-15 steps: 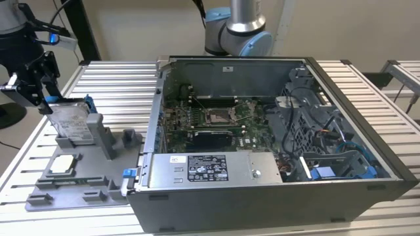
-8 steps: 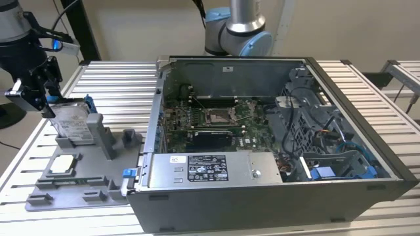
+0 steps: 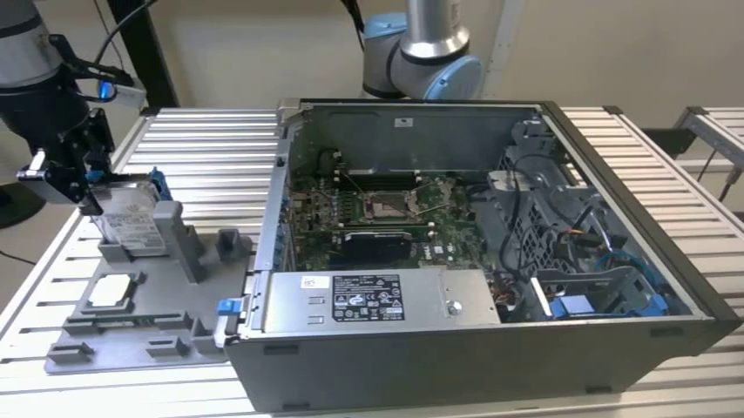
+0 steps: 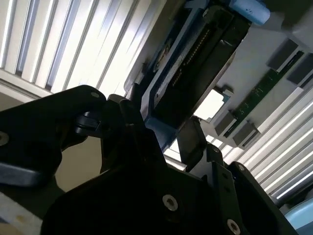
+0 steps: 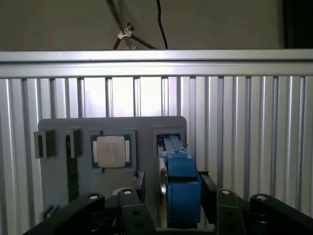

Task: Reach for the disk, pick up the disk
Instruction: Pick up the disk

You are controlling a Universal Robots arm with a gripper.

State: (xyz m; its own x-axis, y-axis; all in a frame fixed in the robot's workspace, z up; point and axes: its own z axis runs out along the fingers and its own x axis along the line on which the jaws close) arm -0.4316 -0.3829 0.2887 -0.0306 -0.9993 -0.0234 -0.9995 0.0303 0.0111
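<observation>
Ribbed worktop (image 3: 209,148) carries a grey holder (image 3: 152,305); the disk (image 3: 131,222) stands on edge in it, with the hand (image 3: 84,187) at its top. In the second wrist view, dark fingers (image 4: 190,142) flank it. In the first wrist view the hand is spread, straddling it without pinching. The reach looks done; the lift remains.

In the exterior view the gripper (image 3: 91,196) hid part of the disk (image 3: 134,222), the grey holder (image 3: 174,233) hid its lower edge, and its label print was too small to read. The arm (image 3: 30,52) ran off the picture's top. In the first wrist view the gripper's black body covered the disk's near end. In the second wrist view shadow swallowed the disk's face.
</observation>
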